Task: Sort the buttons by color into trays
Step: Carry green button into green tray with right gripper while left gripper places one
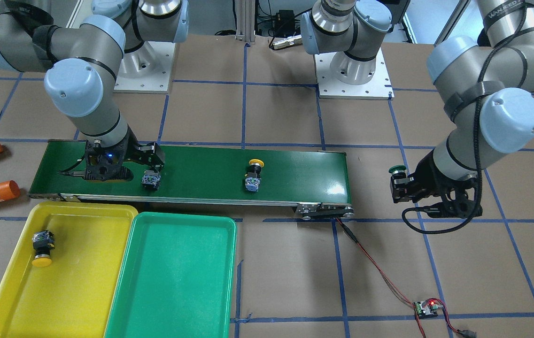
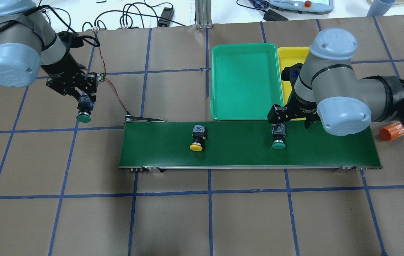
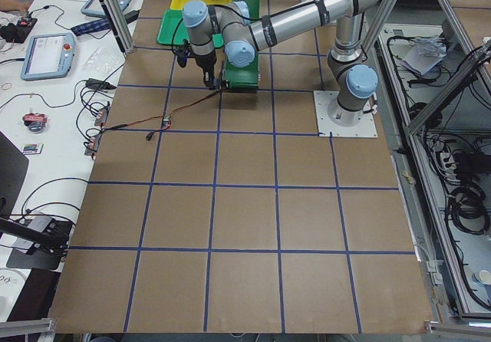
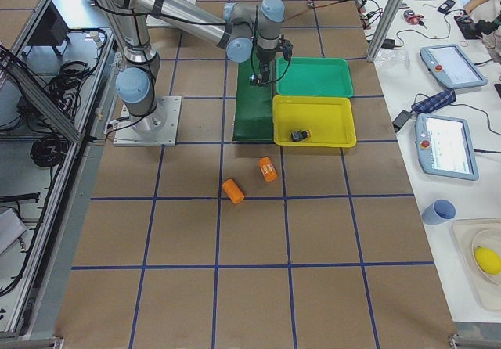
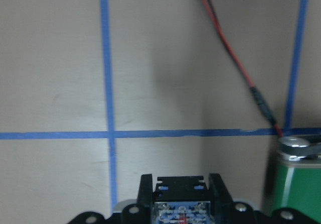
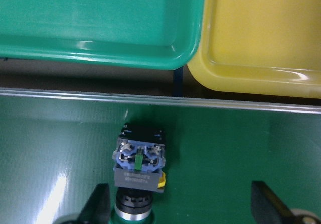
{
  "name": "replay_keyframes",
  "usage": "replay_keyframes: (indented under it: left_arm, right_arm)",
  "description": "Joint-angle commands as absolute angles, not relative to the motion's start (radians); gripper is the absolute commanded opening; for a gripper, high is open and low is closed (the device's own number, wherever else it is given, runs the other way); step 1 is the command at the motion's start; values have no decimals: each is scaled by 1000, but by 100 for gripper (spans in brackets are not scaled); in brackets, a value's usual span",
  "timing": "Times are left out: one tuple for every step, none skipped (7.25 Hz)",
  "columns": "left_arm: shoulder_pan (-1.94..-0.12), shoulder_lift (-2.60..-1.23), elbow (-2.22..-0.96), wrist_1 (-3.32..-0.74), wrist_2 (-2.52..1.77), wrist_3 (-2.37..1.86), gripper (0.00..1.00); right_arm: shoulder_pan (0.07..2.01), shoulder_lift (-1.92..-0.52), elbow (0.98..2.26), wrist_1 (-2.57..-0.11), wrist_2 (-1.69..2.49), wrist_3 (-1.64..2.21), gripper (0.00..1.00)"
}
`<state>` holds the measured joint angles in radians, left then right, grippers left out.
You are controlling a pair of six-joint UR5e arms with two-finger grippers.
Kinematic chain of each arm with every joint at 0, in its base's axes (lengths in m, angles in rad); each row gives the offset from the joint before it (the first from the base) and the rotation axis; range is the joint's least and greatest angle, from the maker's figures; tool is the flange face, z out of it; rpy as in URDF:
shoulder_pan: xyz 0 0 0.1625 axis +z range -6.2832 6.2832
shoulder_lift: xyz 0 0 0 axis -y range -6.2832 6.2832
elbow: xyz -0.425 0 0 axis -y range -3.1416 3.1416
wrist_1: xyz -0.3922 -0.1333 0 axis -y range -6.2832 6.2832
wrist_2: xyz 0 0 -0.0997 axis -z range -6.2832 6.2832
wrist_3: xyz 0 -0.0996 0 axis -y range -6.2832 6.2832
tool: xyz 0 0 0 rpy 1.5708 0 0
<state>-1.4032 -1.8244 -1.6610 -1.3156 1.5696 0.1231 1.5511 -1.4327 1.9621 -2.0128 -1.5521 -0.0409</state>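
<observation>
Right claw (image 6: 180, 200) open, over green button (image 6: 138, 163) lying on belt (image 2: 244, 149) | left claw (image 2: 84, 102) squeezes second green button (image 2: 84, 116), off belt | risk: button sits near one finger (image 6: 98, 206), could get shoved away.

The left gripper (image 2: 85, 100), angled down, was pinched on a button (image 2: 84, 116); the right gripper (image 6: 183, 209) pointed straight down, its fingers (image 6: 100, 204) spread wide.

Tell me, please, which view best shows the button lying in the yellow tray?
The exterior front-facing view: the yellow-capped button lies unobstructed in the yellow tray. Both side views show it tiny; overhead, the right arm hides it; the wrist views miss it.
</observation>
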Motion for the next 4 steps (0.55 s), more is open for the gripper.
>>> replay_keyframes:
  left_arm:
    - [-1495, -1847, -1700, -1269, 1565, -10, 0]
    - [-1520, -1847, -1707, -1249, 1565, -8, 0]
    - [-1529, -1848, -1726, -1249, 1565, -9, 0]
    - [-1532, -1847, -1762, -1241, 1565, -11, 0]
  right_arm:
    - [1554, -1417, 1980, -2014, -1548, -17, 87]
    - [1552, -1413, 1985, -2017, -1546, -18, 82]
    - [1551, -1405, 1985, -2016, -1548, -20, 70]
    - [1551, -1402, 1985, -2013, -1549, -20, 48]
